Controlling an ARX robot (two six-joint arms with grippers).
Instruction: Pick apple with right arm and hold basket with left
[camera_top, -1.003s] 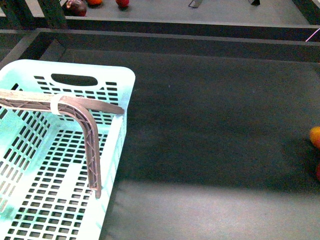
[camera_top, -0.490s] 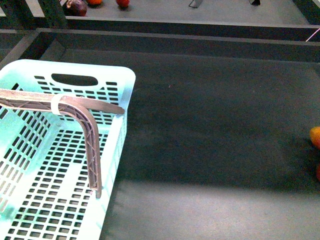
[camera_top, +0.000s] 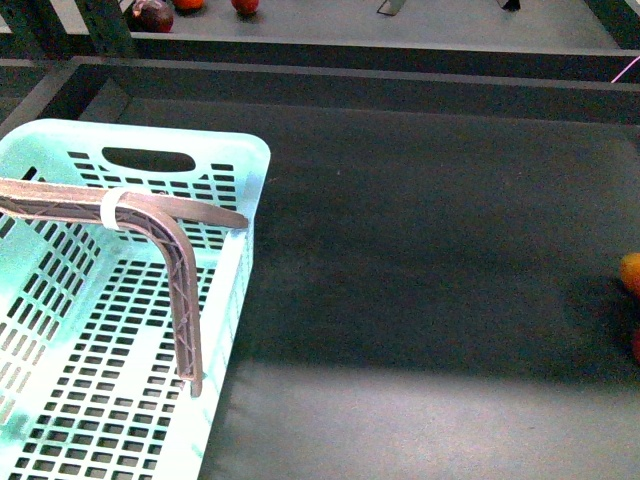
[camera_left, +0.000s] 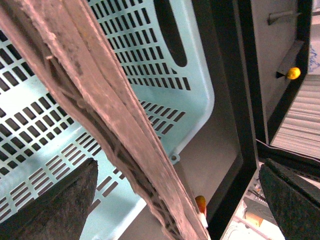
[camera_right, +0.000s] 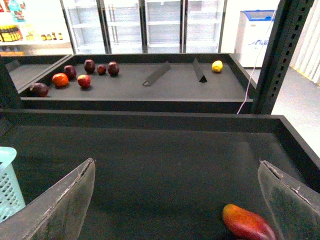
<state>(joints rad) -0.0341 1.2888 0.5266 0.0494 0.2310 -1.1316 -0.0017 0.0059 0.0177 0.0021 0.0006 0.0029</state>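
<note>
Our left gripper (camera_left: 177, 170) stands spread wide. The brown-grey lattice bail handle (camera_left: 100, 100) of the large pale turquoise slotted plastic basket (camera_left: 195, 75) runs between its two dark grey padded fingers (camera_left: 55, 200). We see neither pad touching the handle, so nothing is clamped.

In the front view the basket (camera_top: 232, 150) sits at the left of the dark matte table (camera_top: 420, 250). Its handle (camera_top: 175, 260) is raised over it, with a white band (camera_top: 112, 208) around it.

Our right gripper (camera_right: 176, 167) is likewise spread and empty above the table, grasping nothing.

Only a red sliver of the round red apple (camera_top: 636, 345) shows, at the far right edge of the front view. It lies just nearer to us than a smaller orange-yellow fruit (camera_top: 630, 272) and well apart from the basket. In the right wrist view, red skin with a yellow-orange end (camera_right: 247, 223) lies on the table near one finger. We cannot tell whether that is the apple alone or both fruits overlapping.
</note>
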